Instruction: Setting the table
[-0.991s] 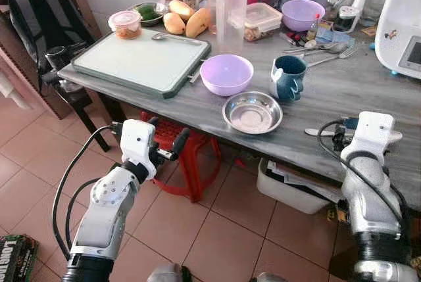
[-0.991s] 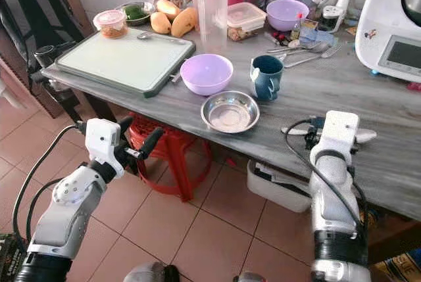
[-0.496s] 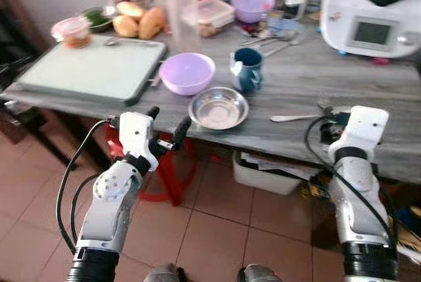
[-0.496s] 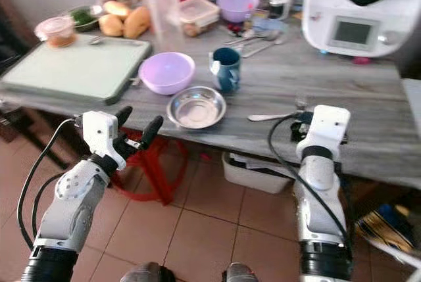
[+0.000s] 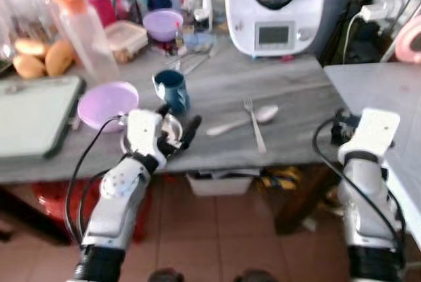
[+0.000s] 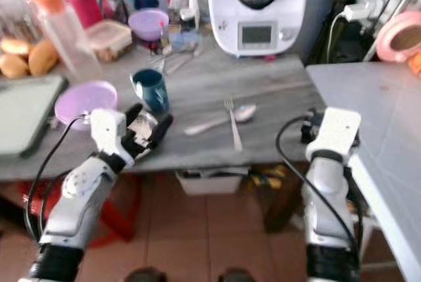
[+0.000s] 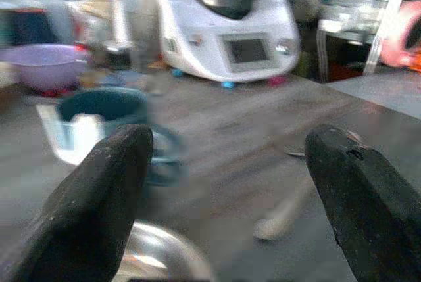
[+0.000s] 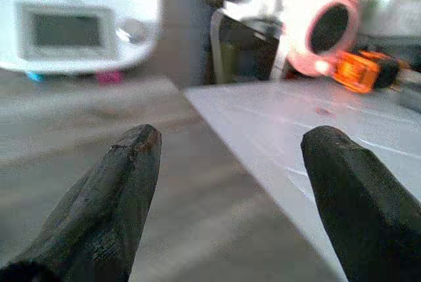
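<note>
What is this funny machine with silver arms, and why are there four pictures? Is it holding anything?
It is a walking helper robot that is setting a table. Two pictures come from cameras in its head, looking down at its own arms. The other two come from small cameras on its wrists, looking out between its black fingers.

The left gripper hangs open at the near edge of the grey wooden table, just in front of a shiny round metal bowl. The right gripper is open too, near the table's right end. Neither holds anything.

On the table lie a dark blue mug, a pale purple plastic bowl, and a silver fork across a silver spoon. At the back stands a big white kitchen machine with a small screen.
</note>
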`<state>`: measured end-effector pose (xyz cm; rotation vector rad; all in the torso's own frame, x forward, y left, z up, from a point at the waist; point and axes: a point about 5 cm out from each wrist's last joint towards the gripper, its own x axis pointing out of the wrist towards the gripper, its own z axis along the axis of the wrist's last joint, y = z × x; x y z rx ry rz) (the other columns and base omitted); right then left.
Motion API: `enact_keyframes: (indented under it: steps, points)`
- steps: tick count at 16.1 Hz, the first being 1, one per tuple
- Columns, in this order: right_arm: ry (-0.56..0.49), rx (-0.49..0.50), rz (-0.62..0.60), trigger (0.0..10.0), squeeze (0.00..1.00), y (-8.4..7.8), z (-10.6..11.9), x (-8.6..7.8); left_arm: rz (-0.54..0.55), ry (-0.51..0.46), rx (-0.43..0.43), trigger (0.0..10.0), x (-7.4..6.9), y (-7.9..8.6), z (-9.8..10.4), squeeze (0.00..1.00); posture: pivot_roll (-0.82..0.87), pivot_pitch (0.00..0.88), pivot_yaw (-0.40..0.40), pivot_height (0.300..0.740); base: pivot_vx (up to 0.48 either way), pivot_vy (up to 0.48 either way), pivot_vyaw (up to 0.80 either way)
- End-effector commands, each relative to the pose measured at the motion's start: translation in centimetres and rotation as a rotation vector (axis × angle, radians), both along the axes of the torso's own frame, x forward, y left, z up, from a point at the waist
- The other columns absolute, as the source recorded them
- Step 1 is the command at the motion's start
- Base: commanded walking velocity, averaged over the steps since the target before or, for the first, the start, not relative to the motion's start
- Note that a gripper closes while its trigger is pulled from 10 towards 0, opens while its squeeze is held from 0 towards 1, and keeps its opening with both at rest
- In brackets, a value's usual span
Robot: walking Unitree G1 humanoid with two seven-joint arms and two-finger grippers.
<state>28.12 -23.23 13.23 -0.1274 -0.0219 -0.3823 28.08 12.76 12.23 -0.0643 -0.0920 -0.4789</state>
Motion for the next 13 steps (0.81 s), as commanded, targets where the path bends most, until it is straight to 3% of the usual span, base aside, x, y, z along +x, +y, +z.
enact_keyframes:
  steps: [1, 5, 7, 9, 11, 13]
  points:
    - [-0.012, 0.001, 0.042, 10.0, 0.0, 1.1, 0.2, 0.3, 0.048, 0.005, 0.015, 10.0, -0.1, 1.2, -0.2, 0.0, -0.03, 0.0, 0.056, 0.74, 0.0, 0.0, 0.0]
    - [-0.004, -0.002, 0.059, 10.0, 0.0, 1.2, 0.1, 0.4, 0.076, -0.016, 0.011, 10.0, 0.0, 1.6, 0.1, 0.0, -0.02, 0.0, 0.054, 0.74, 0.0, 0.0, 0.0]
    - [-0.014, -0.014, 0.077, 10.0, 0.0, 1.4, 0.3, 0.5, 0.15, -0.037, 0.032, 10.0, 0.2, 2.3, 0.4, 0.0, -0.02, 0.0, 0.055, 0.74, 0.0, 0.0, 0.0]
    - [-0.013, -0.033, 0.095, 10.0, 0.0, 1.7, 0.4, 0.6, 0.237, -0.039, 0.057, 10.0, 0.3, 3.6, 0.3, 0.0, -0.02, 0.0, 0.059, 0.74, 0.0, 0.0, 0.8]
    - [-0.014, 0.002, 0.091, 10.0, 0.0, 1.7, 0.3, 0.7, 0.245, -0.004, 0.075, 10.0, -0.3, 4.4, -0.5, 0.0, -0.02, 0.0, 0.062, 0.74, 0.0, 0.0, 0.8]
    - [0.04, 0.052, 0.07, 10.0, 0.0, 1.2, -0.3, 1.3, 0.215, 0.015, 0.081, 10.0, -0.9, 4.1, -0.9, 0.0, -0.01, 0.0, 0.063, 0.74, 0.0, 0.0, 0.0]
